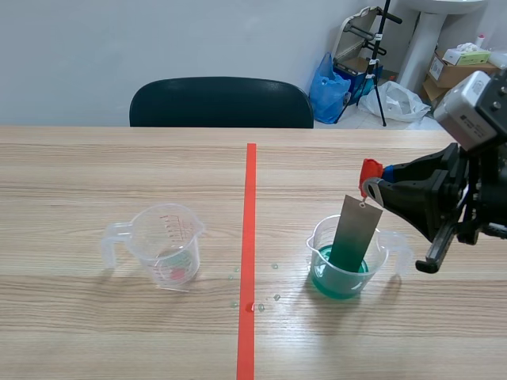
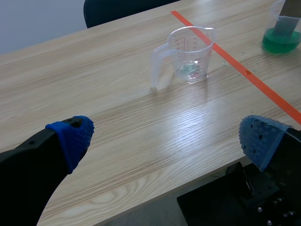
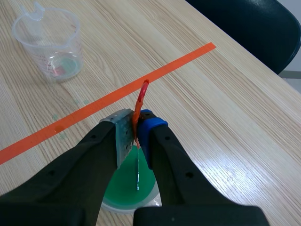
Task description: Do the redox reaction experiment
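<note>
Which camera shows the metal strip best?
Scene view: the metal strip shows its broad face, dipped into the green liquid. Right wrist view sees it edge-on; left wrist view catches only a corner.

Open tabletop [image 1: 95, 166] runs between the near-empty measuring cup [image 1: 168, 245] and the green-liquid cup [image 1: 342, 273]; there, the metal strip [image 1: 354, 232] and right gripper [image 3: 136, 134] clamping its red clip [image 3: 141, 101] block the mouth.

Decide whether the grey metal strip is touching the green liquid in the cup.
Touching. The scene view shows the metal strip passing below the cup rim, its lower end sunk in the green liquid.
</note>
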